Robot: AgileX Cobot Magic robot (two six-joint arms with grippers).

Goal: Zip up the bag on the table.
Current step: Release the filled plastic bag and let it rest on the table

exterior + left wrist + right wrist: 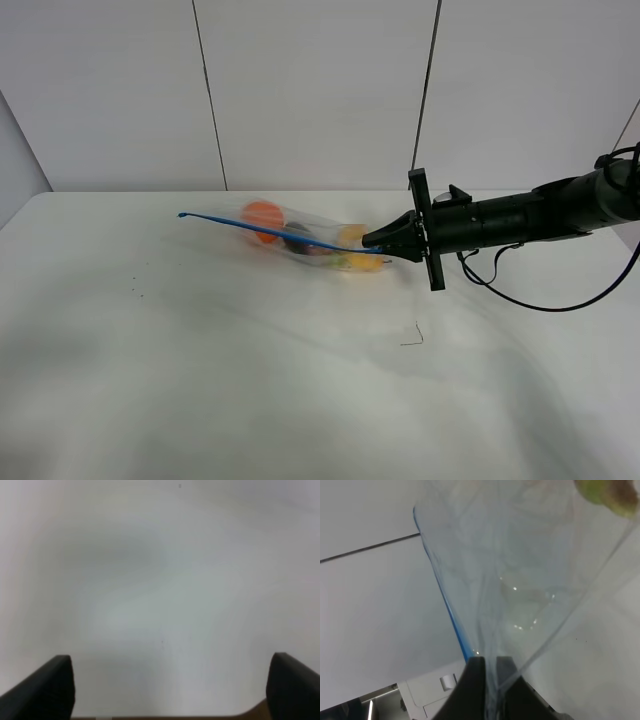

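Observation:
The clear bag [300, 236] lies at the far middle of the white table [200, 380]. Orange, dark purple and yellow produce shows through it. Its blue zipper strip [270, 231] runs from a free left tip to my right gripper [376, 243], which is shut on the strip's right end. In the right wrist view the gripper [490, 680] pinches the bag's edge, with the blue strip [451, 612] running away from it and a yellow-green piece of produce [607, 495] inside the bag. My left gripper [170, 687] is open and empty over bare table and does not show in the high view.
A small thin dark mark [412, 338] lies on the table in front of the right arm. A few dark specks [135, 292] sit at the left. A white panelled wall [310, 90] stands behind the table's far edge.

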